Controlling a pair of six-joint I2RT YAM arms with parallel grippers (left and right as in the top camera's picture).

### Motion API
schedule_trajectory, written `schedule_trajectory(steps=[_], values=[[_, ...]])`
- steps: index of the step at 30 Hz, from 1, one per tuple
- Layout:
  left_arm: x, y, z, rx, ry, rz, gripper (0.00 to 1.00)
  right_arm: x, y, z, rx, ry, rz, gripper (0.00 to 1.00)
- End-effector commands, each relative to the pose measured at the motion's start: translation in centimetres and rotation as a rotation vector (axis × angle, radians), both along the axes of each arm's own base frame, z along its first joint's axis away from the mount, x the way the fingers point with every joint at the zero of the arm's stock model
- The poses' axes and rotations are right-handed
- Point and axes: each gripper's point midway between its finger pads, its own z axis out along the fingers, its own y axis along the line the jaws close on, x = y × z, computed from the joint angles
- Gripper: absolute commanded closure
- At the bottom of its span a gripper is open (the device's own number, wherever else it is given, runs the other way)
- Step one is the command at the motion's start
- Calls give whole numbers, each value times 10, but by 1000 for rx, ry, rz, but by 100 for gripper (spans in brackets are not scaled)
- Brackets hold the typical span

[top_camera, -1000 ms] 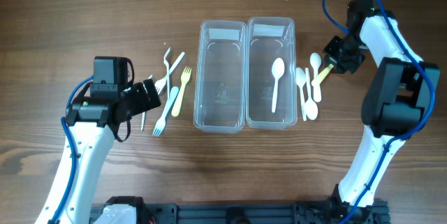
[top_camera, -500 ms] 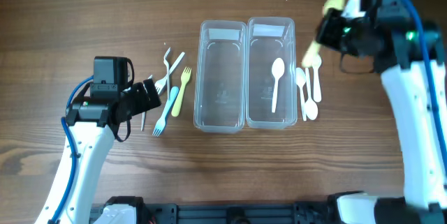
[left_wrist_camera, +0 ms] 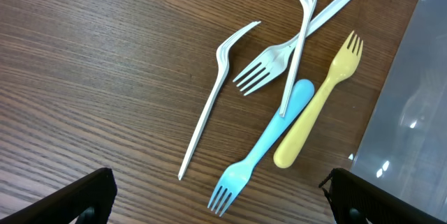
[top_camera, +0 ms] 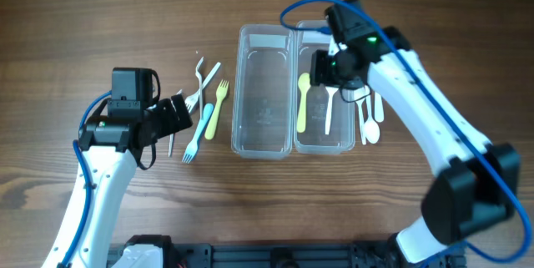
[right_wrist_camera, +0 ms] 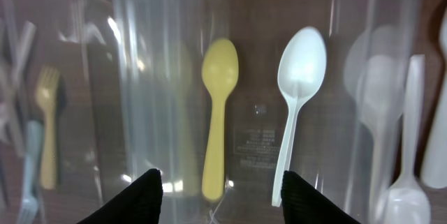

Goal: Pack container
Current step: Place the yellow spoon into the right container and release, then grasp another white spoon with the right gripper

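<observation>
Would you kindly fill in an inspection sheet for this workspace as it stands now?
Surface: brown wooden table.
Job's things: left clear plastic container empty; right clear plastic container holds a yellow plastic spoon and a white plastic spoon. Yellow fork, blue fork and white forks lie left of the containers; loose white spoons right.
Clutter: nothing seen.
End effectors: left end effector open, empty; right end effector open above the right container.
Cables: blue cables on both arms.
Surroundings: dark rail at the table's near edge.
</observation>
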Motion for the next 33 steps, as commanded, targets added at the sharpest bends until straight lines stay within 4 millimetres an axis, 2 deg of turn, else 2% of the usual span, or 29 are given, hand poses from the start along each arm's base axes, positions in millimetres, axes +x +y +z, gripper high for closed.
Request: schedule_trajectory(steps=[1,3,5,7,9,10,12,15,17,19,28,32,33], values=[[5,4,6,20,-18,-5,0,14,-26,80,-6,-250,49,35],[5,4,6,20,-18,-5,0,16,-75,94,-114,-293,-71,30],[5,4,6,20,-18,-5,0,19,-109,86,-132,-260,-163,28],[5,4,6,20,-18,-5,0,18,-139,58,-136,-189,-249,25],[5,4,6,20,-18,-5,0,16,-151,19,-133,-93,-269,25],[5,4,6,20,-18,-5,0,14,-156,-6,-150,-33,-276,27],[5,4,6,20,-18,-5,1,12,-158,-41,-174,51,-245,36],[5,4,6,20,-18,-5,0,8,-158,-84,-201,161,-188,39],[5,4,6,20,-18,-5,0,4,-162,-110,-233,226,-187,39],[5,4,6,20,-18,-6,0,2,-164,-124,-245,255,-185,39],[5,4,6,20,-18,-5,0,7,-174,-129,-282,243,-203,39],[5,4,6,20,-18,-5,0,13,-175,-129,-294,215,-128,56],[5,4,6,20,-18,-5,0,15,-174,-129,-295,206,-89,57]])
